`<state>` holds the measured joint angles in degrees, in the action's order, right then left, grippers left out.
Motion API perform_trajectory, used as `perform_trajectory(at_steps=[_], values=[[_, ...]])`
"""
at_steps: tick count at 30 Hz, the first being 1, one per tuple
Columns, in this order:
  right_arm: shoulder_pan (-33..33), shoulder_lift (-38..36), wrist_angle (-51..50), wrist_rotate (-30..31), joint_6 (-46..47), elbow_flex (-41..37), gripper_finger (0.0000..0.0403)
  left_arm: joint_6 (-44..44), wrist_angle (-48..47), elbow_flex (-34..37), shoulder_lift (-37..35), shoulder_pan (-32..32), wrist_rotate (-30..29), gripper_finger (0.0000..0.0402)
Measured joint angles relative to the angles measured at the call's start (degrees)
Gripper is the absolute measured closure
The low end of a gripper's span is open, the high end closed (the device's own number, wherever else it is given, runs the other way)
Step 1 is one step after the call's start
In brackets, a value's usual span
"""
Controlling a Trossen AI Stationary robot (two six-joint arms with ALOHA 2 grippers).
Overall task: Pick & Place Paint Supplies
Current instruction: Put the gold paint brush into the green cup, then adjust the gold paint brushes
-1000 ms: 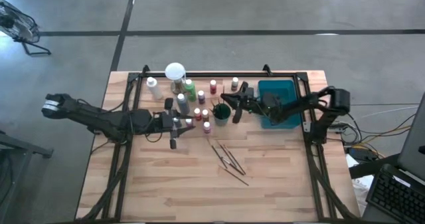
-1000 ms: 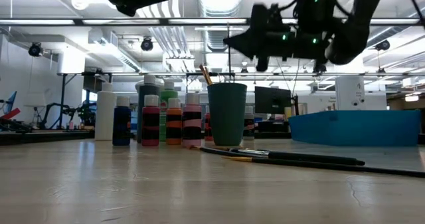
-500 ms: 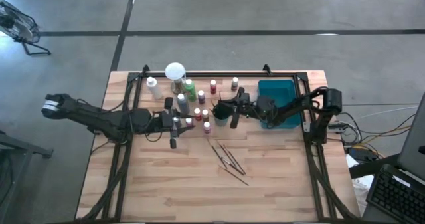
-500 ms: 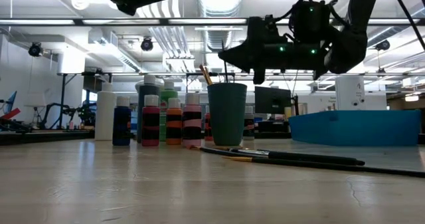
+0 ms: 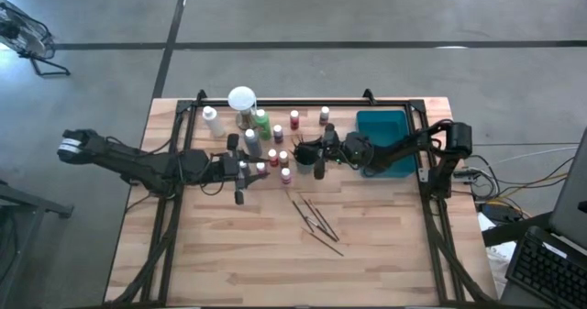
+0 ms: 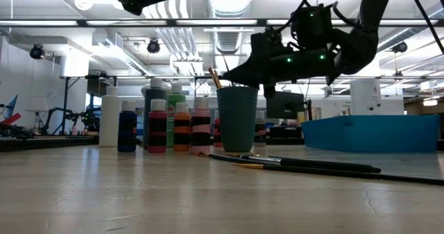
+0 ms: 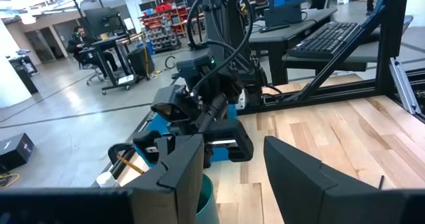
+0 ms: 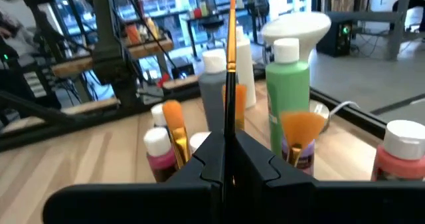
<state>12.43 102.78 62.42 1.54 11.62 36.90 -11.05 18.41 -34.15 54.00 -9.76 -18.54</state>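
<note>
Big workshop w/ grey concrete floor, wooden counter [image 5: 229, 254] in the middle. Bottles [image 5: 271, 137] are bunched at the back-center of the counter, white caps, a green one [image 8: 288, 98] and a grey one [image 8: 214, 91] stand out in the right wrist view. Teal cup [image 6: 236, 118] sits right beside them w/ a couple of orange-bristle brushes [image 8: 174, 127] already in it. A few more dark brushes [image 5: 316, 220] lie loose on the counter closer to the front, well apart from the cup. Teal tray [image 5: 381, 126] at the back right.

Right pincer [image 5: 304, 148] is over the cup, clamped tight on a thin brush [image 8: 230, 64], bristle tip sticking out past the fingertips [image 8: 206, 159]. Left pincer [image 5: 240, 170] hovers above the bottles, jaws partway apart, nothing between them. Person at a desk way back in the room in the left wrist view.
</note>
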Motion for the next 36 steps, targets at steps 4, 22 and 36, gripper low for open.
perform_trajectory(at_steps=[4, 22, 36], values=[[-0.1, 0.0, -0.7, 0.0, 0.0, 0.4, 0.0393, 0.0, 0.0, 0.0, 0.0, 0.0, 0.0, 0.0236], [-0.1, 0.4, -4.1, 0.1, 1.5, 0.7, 0.0386, -1.0, 0.0, -0.7, 0.0, 0.0, -0.2, 0.0237], [-0.7, -0.1, -13.0, -0.7, 1.4, 5.2, 0.0341, -0.9, 0.0, -0.7, 0.0, 0.0, -0.2, 0.0236]])
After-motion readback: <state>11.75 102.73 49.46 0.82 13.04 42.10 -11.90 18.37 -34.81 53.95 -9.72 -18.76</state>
